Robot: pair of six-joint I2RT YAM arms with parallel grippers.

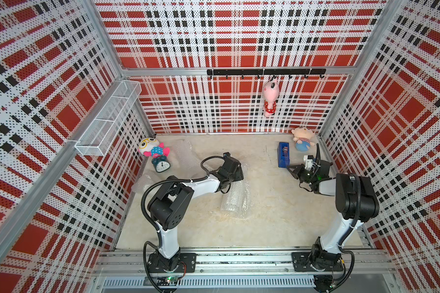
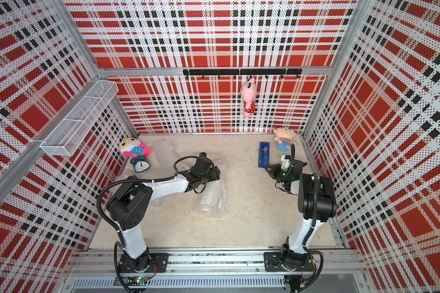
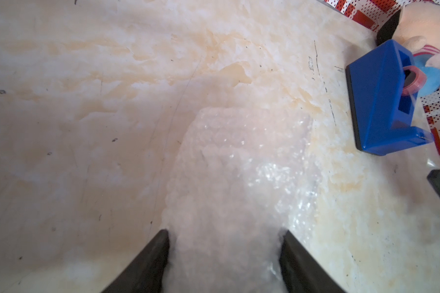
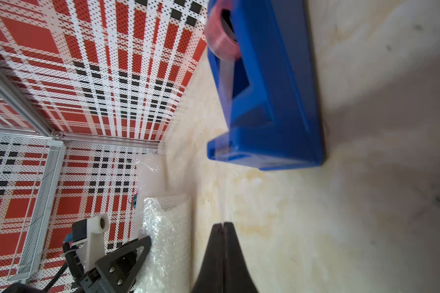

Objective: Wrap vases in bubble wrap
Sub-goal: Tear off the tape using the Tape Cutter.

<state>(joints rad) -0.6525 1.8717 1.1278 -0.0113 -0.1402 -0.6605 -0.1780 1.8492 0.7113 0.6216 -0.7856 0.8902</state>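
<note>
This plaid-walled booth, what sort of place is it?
Probably a robot test cell dressed as a packing corner: two arms bolted to a rail, bubble wrap and a blue tape dispenser on the table.

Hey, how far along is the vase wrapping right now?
Looks done: a rolled bundle lies mid-table, contents unclear. In hand: the left gripper clamps bubble wrap; the right gripper, shut, sits by the tape dispenser. To do: taping, probably; a spare sheet lies at the back, and no bare vase shows.
</note>
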